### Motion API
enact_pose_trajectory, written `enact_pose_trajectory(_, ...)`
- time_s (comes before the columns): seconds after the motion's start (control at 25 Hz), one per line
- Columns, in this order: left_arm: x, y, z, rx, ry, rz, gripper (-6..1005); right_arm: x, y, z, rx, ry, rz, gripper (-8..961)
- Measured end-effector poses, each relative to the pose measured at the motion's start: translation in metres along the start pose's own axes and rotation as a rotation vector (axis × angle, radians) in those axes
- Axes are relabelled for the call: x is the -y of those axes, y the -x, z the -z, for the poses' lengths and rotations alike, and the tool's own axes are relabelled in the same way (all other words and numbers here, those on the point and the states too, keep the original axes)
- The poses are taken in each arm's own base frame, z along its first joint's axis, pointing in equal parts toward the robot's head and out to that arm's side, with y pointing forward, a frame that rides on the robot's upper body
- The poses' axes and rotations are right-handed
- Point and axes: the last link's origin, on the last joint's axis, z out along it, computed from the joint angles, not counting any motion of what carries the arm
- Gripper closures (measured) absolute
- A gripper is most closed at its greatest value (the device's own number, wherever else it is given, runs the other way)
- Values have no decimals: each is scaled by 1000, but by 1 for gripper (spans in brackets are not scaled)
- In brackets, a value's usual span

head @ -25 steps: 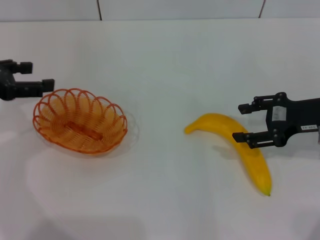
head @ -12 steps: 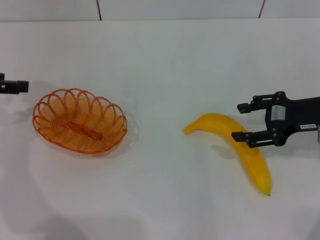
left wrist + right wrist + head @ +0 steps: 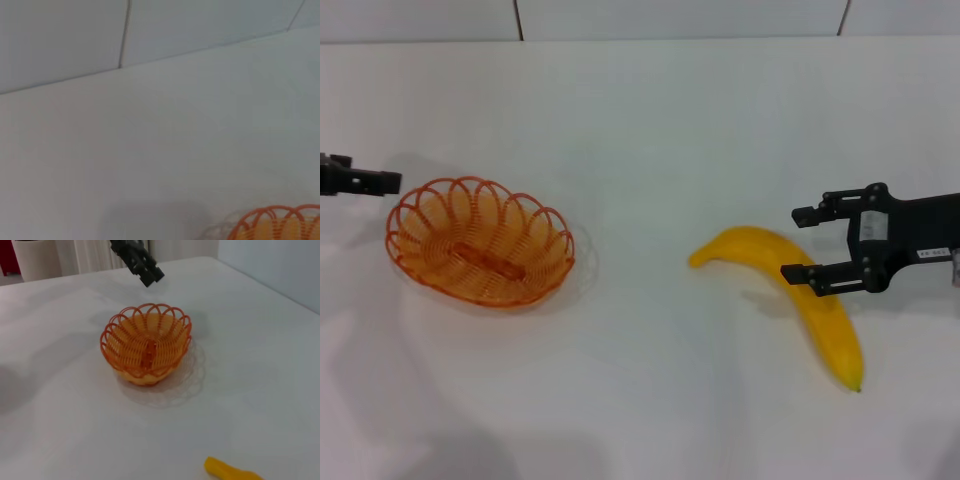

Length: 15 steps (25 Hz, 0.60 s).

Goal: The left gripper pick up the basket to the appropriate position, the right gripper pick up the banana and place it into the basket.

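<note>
The orange wire basket (image 3: 480,243) sits on the white table at the left; it also shows in the right wrist view (image 3: 145,347), and its rim shows in the left wrist view (image 3: 280,225). The left gripper (image 3: 375,181) is at the far left edge, just beside the basket's rim and apart from it, open and empty; it also shows in the right wrist view (image 3: 145,270). The yellow banana (image 3: 825,325) lies at the right, and one end shows in the right wrist view (image 3: 230,471). The right gripper (image 3: 798,245) is open over the banana's middle, with one finger over it and the other beyond its far edge.
The white table (image 3: 640,130) runs back to a tiled wall with dark seams. In the right wrist view a white container (image 3: 35,257) stands beyond the table's far corner.
The left gripper drew back to the left, away from the basket, then came a little way back toward its rim. The right gripper barely moved over the banana. Basket and banana have not moved.
</note>
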Motion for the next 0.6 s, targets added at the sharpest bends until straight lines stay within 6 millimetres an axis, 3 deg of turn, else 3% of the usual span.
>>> enact_pose_trajectory(0.6,-9,4,-32,67,-6,-27,182,0,0,-2,2,7,-4,200)
